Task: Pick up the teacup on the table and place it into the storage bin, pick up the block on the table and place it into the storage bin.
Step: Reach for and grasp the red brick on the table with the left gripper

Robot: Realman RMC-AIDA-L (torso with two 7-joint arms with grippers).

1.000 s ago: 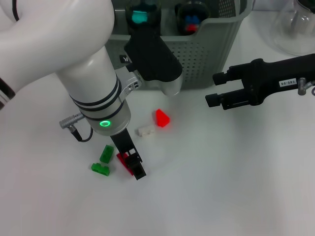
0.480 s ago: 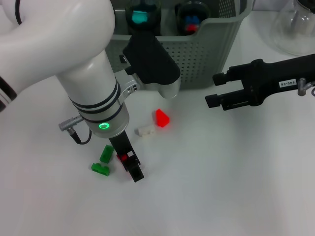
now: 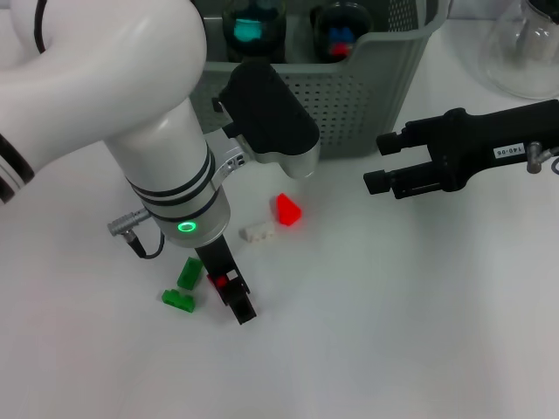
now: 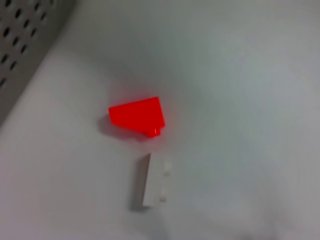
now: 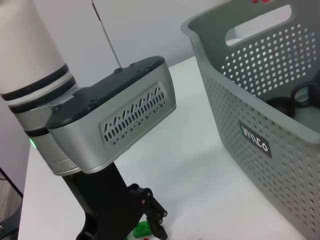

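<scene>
green blocks (image 3: 183, 285): left of centre on the table (image 3: 410, 332), two small studded plastic bricks, one lying flat, one tilted; just beside our left fingers, not touched.
left gripper (image 3: 231, 289): down at table level, black fingers open around a small dark red block (image 3: 220, 280); only a sliver of it shows between the fingers.
step: we read this as the block pick, grasp and lift not yet done.
next move: we'd close the fingers on it, raise it straight up, carry it over the near wall of the bin, then release above the cups. Lift has to clear the green bricks and the white one.
white block (image 3: 257, 232): small flat oblong brick, matte, studs on one face; lies just beside the red one, apart from it.
red wedge block (image 3: 287, 210): bright glossy red, sloped faces, one stud on the edge in the left wrist view; loose on the table between gripper and bin.
storage bin (image 3: 376, 83): grey-green moulded plastic, perforated walls, cut-out handle, black label on the side; at the back of the table, centre.
teacups (image 3: 255, 24): we see two dark round cups already inside the bin, one holding something teal, one holding red and blue bits.
right gripper (image 3: 377, 161): black, hanging above the table right of the bin, fingers released and apart, holding nothing; idle.
glass vessel (image 3: 529, 48): clear, rounded, far right corner; not part of the job.
</scene>
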